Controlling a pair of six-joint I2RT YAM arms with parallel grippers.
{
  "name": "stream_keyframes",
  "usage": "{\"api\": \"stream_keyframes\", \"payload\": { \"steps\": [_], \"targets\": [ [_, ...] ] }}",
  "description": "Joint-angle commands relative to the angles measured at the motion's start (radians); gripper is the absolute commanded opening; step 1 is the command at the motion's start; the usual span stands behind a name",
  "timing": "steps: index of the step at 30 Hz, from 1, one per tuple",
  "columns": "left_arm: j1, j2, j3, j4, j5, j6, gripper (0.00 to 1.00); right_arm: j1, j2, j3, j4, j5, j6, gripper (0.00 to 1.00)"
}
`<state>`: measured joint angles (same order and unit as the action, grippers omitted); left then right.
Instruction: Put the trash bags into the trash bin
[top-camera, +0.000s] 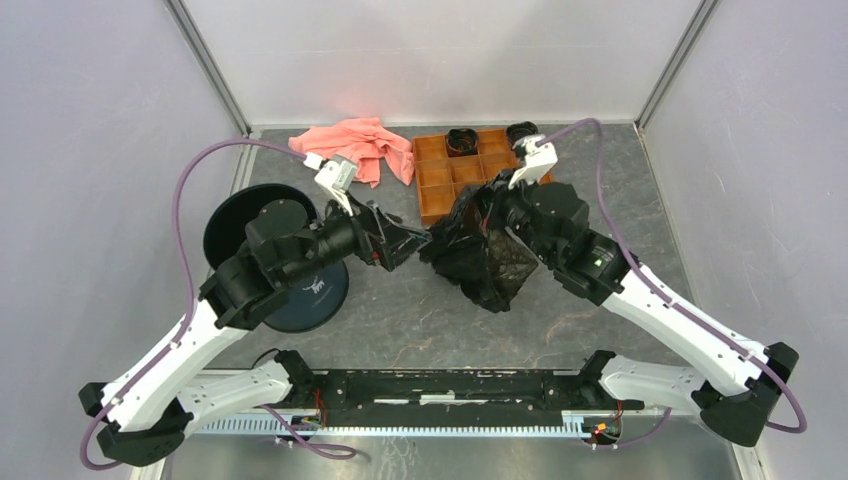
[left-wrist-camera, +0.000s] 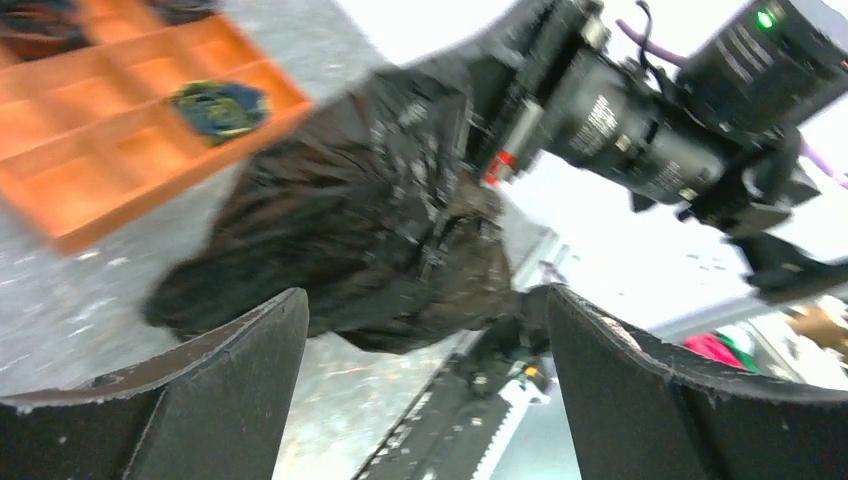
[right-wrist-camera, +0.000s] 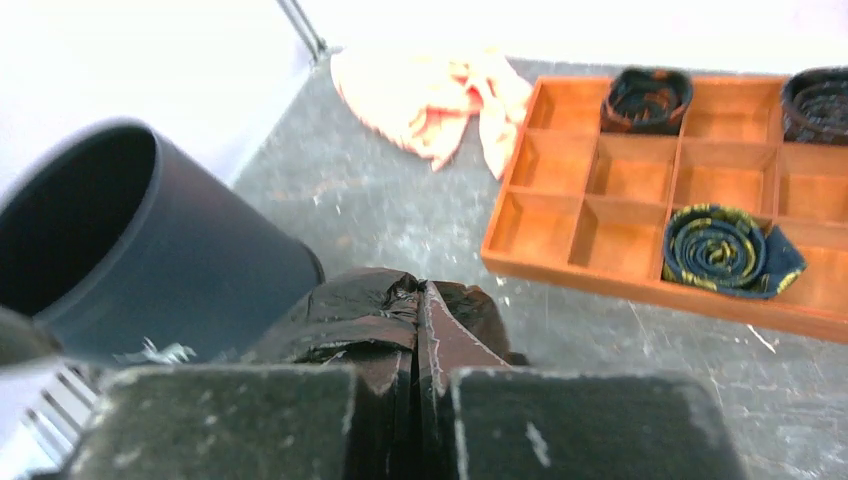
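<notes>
The black glossy trash bag (top-camera: 478, 255) hangs bunched at the table's middle. My right gripper (top-camera: 497, 215) is shut on its top, and the right wrist view shows the film pinched between the closed jaws (right-wrist-camera: 425, 330). My left gripper (top-camera: 413, 240) is open and empty just left of the bag. In the left wrist view (left-wrist-camera: 425, 330) the bag (left-wrist-camera: 370, 230) lies beyond the spread fingers. The dark navy trash bin (top-camera: 290, 275) stands upright under the left arm, with the white logo on its side showing. In the right wrist view, the bin (right-wrist-camera: 150, 250) has its opening showing at the left.
An orange compartment tray (top-camera: 440, 190) holding rolled dark items stands at the back, behind the bag. It also shows in the right wrist view (right-wrist-camera: 610, 230). A salmon-pink cloth (top-camera: 365, 145) lies at the back left. Grey enclosure walls stand on three sides.
</notes>
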<state>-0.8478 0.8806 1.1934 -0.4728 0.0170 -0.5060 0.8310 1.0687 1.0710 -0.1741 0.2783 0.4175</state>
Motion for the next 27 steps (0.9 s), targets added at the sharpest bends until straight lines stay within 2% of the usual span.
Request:
{"api": "stream_keyframes", "payload": {
  "steps": [1, 5, 10, 17, 24, 27],
  "targets": [
    [-0.004, 0.074, -0.051, 0.211, 0.333, -0.151, 0.94, 0.001, 0.012, 0.156, 0.014, 0.131, 0.094, 0.0],
    [-0.05, 0.117, -0.103, 0.28, 0.297, -0.187, 0.95, 0.004, 0.025, 0.201, 0.03, 0.204, 0.1, 0.0],
    [-0.205, 0.203, -0.056, 0.207, 0.032, -0.15, 1.0, 0.004, 0.07, 0.222, 0.012, 0.248, 0.104, 0.0],
    [-0.327, 0.271, -0.042, 0.209, -0.301, -0.148, 1.0, 0.006, 0.101, 0.225, -0.01, 0.292, 0.11, 0.0],
    [-0.364, 0.37, -0.04, 0.373, -0.358, -0.158, 0.97, 0.016, 0.116, 0.228, -0.012, 0.325, 0.109, 0.0],
    [-0.366, 0.377, -0.073, 0.499, -0.329, -0.143, 0.99, 0.016, 0.118, 0.229, -0.01, 0.319, 0.102, 0.0]
  ]
}}
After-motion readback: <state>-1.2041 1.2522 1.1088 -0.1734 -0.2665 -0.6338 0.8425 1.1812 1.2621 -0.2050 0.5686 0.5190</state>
